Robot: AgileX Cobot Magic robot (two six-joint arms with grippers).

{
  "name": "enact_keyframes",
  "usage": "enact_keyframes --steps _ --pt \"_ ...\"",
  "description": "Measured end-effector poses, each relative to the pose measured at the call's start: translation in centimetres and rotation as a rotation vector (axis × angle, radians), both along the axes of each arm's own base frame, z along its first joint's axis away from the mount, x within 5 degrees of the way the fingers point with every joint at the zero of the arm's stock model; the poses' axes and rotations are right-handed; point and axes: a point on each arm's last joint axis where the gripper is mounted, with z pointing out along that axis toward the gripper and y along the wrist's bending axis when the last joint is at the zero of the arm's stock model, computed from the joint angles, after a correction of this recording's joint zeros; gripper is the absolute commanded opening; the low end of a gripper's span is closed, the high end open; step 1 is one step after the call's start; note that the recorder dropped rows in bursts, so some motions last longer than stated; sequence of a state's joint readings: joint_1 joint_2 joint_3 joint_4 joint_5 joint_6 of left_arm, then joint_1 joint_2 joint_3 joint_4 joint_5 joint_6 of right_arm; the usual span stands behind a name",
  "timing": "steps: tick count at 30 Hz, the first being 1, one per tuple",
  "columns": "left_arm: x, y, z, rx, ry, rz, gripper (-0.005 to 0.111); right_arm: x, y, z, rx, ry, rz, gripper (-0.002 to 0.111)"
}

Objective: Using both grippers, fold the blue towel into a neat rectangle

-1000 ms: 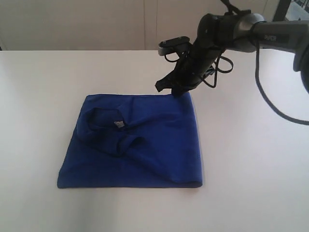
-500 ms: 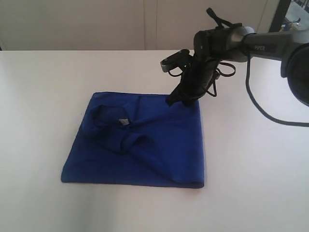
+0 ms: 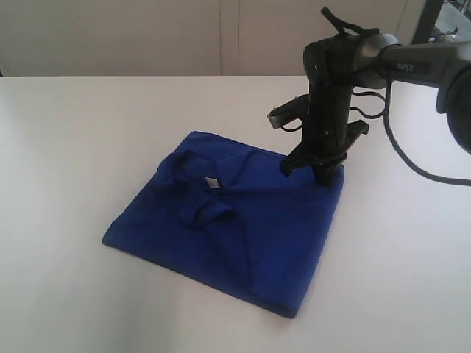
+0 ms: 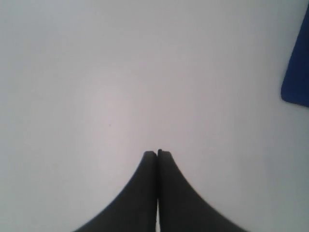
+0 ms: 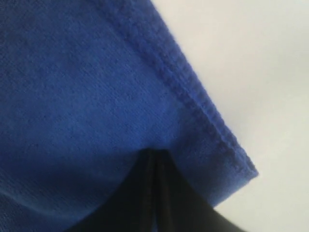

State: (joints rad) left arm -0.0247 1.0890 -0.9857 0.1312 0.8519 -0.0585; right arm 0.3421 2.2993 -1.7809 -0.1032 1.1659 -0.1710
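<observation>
The plain white table [image 3: 73, 132] carries the deep royal-blue towel [image 3: 257, 243], which lies flat in a rough rectangle with a rumpled fold bunched across its upper layer. Over the last second the towel has slid and turned. Its far right corner has travelled toward the right and nearer the camera, so the whole cloth now sits skewed to the table edge.

The black right gripper [image 3: 321, 175] has come along with that corner. Its jaws are clenched together and the tips bear down on the cloth just inside the hem; whether any cloth is pinched between them I cannot tell. The drag looks like squaring up, not folding, so the rumple remains to be smoothed.

The black left gripper [image 4: 157, 152] is clenched on nothing, over bare table, apart from the towel's edge. The small white tag [image 3: 211, 182] shows beside the rumple.
</observation>
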Motion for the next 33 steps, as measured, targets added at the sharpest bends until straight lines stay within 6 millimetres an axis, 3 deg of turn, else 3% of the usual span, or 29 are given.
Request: enact_keyframes --steps 12,21,27,33 --pt "0.0 0.0 0.0 0.000 0.000 0.000 0.000 -1.7 -0.2 0.5 0.019 0.063 -0.055 0.000" --pt "0.0 0.0 0.0 0.000 0.000 0.000 0.000 -2.4 0.3 4.4 0.120 0.015 0.016 0.000" --pt "0.0 0.0 0.0 0.000 0.000 0.000 0.000 -1.5 2.4 3.5 0.337 -0.054 0.094 0.000" --pt "0.0 0.0 0.0 0.000 0.000 0.000 0.000 -0.1 3.1 2.2 0.393 -0.170 0.098 0.000"
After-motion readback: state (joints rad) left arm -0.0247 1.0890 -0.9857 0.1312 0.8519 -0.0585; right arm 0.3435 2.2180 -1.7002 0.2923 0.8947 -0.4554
